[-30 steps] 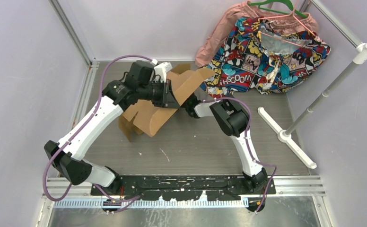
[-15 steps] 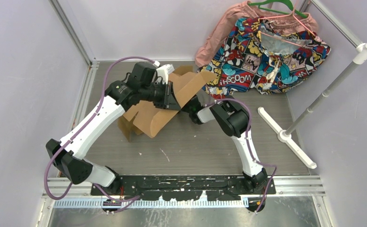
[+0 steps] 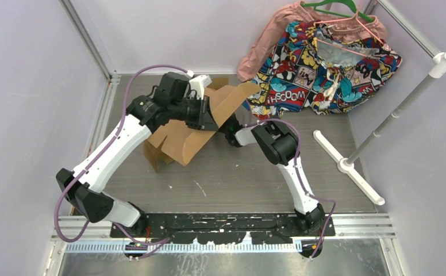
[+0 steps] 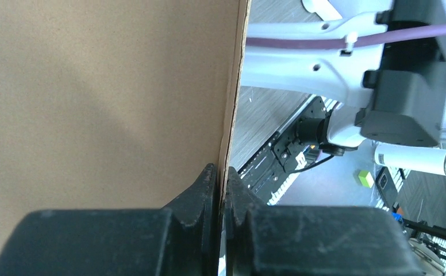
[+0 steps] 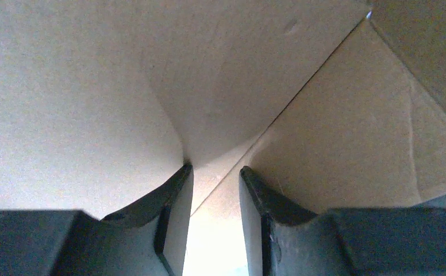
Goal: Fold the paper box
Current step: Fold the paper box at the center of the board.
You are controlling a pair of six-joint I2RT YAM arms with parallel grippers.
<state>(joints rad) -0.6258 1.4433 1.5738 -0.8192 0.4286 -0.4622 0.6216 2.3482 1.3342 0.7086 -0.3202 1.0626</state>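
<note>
The paper box (image 3: pixel 180 144) is a brown cardboard sheet, partly folded, held up off the table at the back centre. My left gripper (image 3: pixel 211 118) is shut on the edge of a raised panel. In the left wrist view its jaws (image 4: pixel 220 170) pinch the thin cardboard edge (image 4: pixel 232 86). My right gripper (image 3: pixel 230 127) reaches under the raised flap from the right, with its tips hidden there. In the right wrist view it (image 5: pixel 215 168) stands open, tips close against the inner cardboard faces (image 5: pixel 94 86) at a fold line, with nothing between them.
A comic-print cloth (image 3: pixel 324 63) and a pink garment (image 3: pixel 266 40) lie at the back right, with a green hanger on top. A white pole stand (image 3: pixel 347 164) with its slanted pole (image 3: pixel 404 103) is at the right. Enclosure walls stand left and behind.
My right arm has shifted a little left, further under the flap, and its jaws have narrowed slightly. The left gripper keeps its hold and the raised flap barely moved.
</note>
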